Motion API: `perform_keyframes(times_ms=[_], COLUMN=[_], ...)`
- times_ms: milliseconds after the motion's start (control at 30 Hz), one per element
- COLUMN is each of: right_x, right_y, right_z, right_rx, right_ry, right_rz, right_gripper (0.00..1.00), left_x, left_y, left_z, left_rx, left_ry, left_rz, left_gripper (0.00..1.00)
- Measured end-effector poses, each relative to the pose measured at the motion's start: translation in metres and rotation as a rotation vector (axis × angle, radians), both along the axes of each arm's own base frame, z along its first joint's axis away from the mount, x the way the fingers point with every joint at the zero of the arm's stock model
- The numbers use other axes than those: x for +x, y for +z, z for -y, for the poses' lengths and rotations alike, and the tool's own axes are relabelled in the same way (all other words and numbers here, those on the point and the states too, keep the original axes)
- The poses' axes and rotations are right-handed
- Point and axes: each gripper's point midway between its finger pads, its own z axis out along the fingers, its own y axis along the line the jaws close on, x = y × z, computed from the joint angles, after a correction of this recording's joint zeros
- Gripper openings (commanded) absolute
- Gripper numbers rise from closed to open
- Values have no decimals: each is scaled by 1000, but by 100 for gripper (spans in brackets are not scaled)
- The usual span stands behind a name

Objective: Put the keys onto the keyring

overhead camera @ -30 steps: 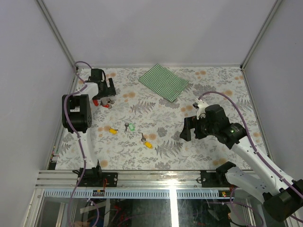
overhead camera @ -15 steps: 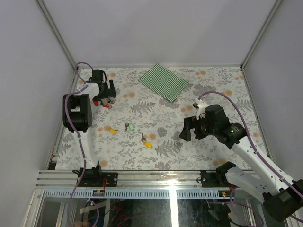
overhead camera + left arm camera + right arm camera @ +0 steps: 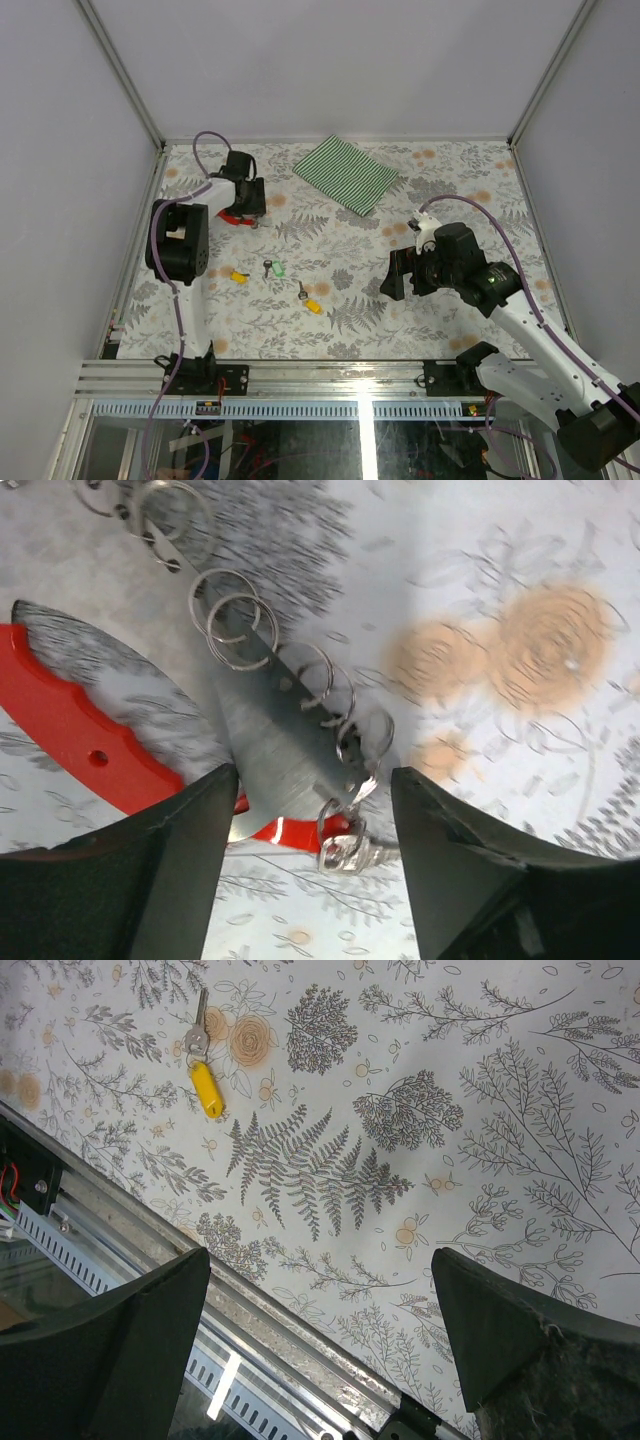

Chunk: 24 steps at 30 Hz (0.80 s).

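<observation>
The keyring, a red curved strap with a silver blade and several small rings, lies at the far left of the table. My left gripper is over it, jaws partly closed around its clasp end, dragging it to the right. Three keys lie loose mid-table: a yellow one, a green one and another yellow one. My right gripper hovers wide open on the right, with nothing between its fingers.
A green striped cloth lies folded at the back centre. The metal rail of the table's near edge runs under the right gripper's view. Grey walls close the left, right and back sides.
The left arm has swung to the right along the back of the table and its jaws have narrowed around the keyring's end. The right arm and the keys have stayed put.
</observation>
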Motion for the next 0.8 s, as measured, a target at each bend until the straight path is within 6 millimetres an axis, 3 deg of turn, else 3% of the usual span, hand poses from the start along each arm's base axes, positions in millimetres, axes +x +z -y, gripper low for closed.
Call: perform_keyframes(times_ms=[400, 600, 800], right_x=[0, 0, 4], right_y=[0, 1, 13], right_z=[0, 1, 11], right_rx=[0, -2, 0], right_ry=[0, -7, -73], right_rz=[0, 4, 63], right_gripper=[99, 99, 99], left_x=[-51, -98, -160], left_y=[-2, -2, 0], left_z=[103, 163, 228], left_rx=[10, -6, -37], left_ry=[-211, -349, -492], left_rz=[-13, -11, -23], left_gripper=[50, 48, 48])
